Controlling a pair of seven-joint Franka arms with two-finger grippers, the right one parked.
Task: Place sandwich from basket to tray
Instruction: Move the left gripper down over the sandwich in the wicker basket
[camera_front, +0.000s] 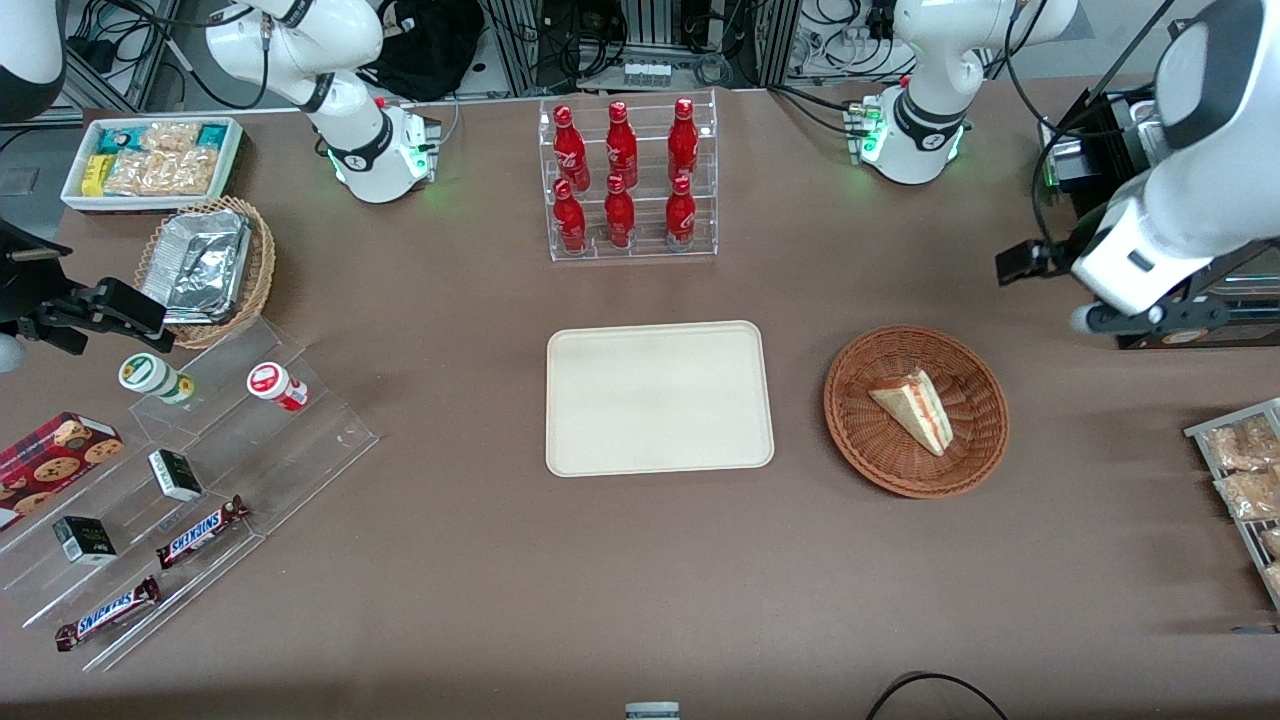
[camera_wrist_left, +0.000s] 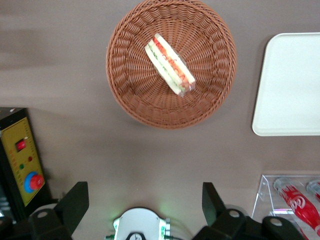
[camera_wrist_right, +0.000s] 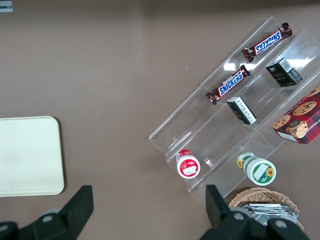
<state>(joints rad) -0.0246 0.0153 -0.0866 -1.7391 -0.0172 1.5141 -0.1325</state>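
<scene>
Our claw (camera_wrist_left: 145, 207) hangs with its two black fingers (camera_wrist_left: 75, 202) spread wide apart, gripping nothing, above bare brown counter (camera_front: 640, 600) well clear of the round reddish-brown woven wicker basket (camera_front: 975, 450). In the front view we see the small triangular sandwich (camera_front: 915, 408) of pale bread with red and green filling lying inside that basket, near its middle. At nine o'clock from the basket, near it but apart, lies the flat cream-beige rectangular tray (camera_front: 660, 397), bare. At twelve o'clock from the tray stands a clear acrylic rack (camera_front: 630, 180) of red bottles.
</scene>
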